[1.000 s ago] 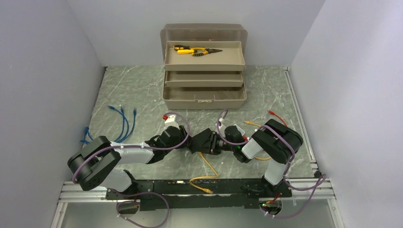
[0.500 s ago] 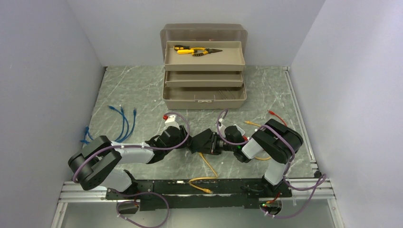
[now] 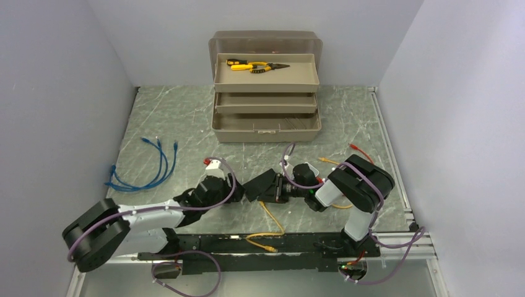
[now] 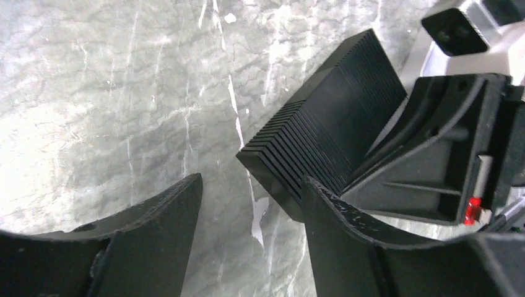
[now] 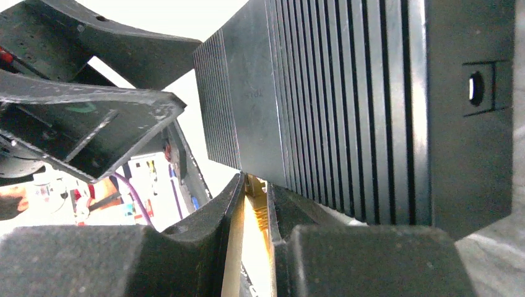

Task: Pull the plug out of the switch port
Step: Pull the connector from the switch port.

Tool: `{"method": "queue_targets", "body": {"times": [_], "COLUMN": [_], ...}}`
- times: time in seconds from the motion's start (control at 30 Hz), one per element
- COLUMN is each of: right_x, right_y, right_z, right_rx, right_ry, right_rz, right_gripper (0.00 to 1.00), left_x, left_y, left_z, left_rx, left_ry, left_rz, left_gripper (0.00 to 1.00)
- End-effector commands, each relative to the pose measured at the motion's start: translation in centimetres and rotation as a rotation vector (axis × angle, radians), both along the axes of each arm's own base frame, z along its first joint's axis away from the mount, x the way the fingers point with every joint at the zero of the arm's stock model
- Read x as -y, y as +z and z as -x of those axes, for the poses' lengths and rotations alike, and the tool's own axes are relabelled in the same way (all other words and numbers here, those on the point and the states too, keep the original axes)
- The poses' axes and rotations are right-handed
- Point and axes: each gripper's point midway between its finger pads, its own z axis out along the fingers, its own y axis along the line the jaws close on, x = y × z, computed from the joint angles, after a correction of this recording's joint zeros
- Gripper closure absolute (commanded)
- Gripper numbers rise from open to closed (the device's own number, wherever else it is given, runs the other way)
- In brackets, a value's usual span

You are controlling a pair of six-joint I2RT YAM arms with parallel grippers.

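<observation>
The switch (image 3: pixel 260 184), a ribbed black box, sits tilted at mid-table between the two grippers. A yellow plug (image 5: pixel 256 207) goes into its lower edge, and its yellow cable (image 3: pixel 271 218) trails toward the near rail. My right gripper (image 3: pixel 275 193) is shut on that plug, with the fingers (image 5: pixel 204 229) pressed against both sides right at the switch (image 5: pixel 347 105). My left gripper (image 3: pixel 237 189) stands open just left of the switch (image 4: pixel 334 124). Bare table and a corner of the box show between its fingertips (image 4: pixel 176 210), and the right fingertip lies close to the box's corner.
An open beige toolbox (image 3: pixel 266 117) stands at the back, with yellow-handled pliers (image 3: pixel 257 65) in its top tray. Blue cables (image 3: pixel 151 164) lie at the left. A red cable (image 3: pixel 359 148) and an orange cable (image 3: pixel 328 161) lie behind the right arm.
My left gripper has opened and let go of the switch, and the left arm has drawn back to the left. The right gripper has closed on the plug.
</observation>
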Motion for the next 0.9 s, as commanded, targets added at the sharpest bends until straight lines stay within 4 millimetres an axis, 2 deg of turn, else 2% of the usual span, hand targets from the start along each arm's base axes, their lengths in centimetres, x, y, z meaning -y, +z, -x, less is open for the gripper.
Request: {"method": "queue_targets", "body": {"times": [0.0,0.27,0.43,0.6,0.7,0.77,0.87], "right_x": [2.3,2.2,2.1,3.0,3.7,4.5,5.5], "right_y": [-3.0,-2.5,-1.9,-1.4,0.0,1.1,3.6], "right_z": [1.9,2.0,1.9,2.2,1.8,1.3,0.3], "right_rx": [-0.082,-0.107,-0.093,-0.056,0.018,0.086,0.207], "right_ry": [0.016,0.023,0.026,0.027,0.018,0.004,-0.024], "right_rz": [0.114,0.097,0.095,0.131,0.174,0.231,0.305], "right_gripper": [1.0,1.0,1.0,1.0,1.0,1.0,1.0], "left_x": [0.1,2.2,2.8,2.9,2.2,1.5,0.8], "left_y": [2.3,3.1,1.6,1.9,3.3,5.1,9.0], "left_z": [-0.1,1.4,1.7,1.8,1.8,1.6,1.7], "left_rx": [0.131,0.249,0.208,0.187,0.201,0.223,0.292], "left_ry": [-0.063,-0.195,-0.208,-0.16,-0.105,-0.053,-0.019], "left_rz": [-0.007,-0.132,-0.274,-0.228,-0.161,-0.105,0.022], "left_gripper": [0.32,0.27,0.27,0.26,0.23,0.19,0.12]}}
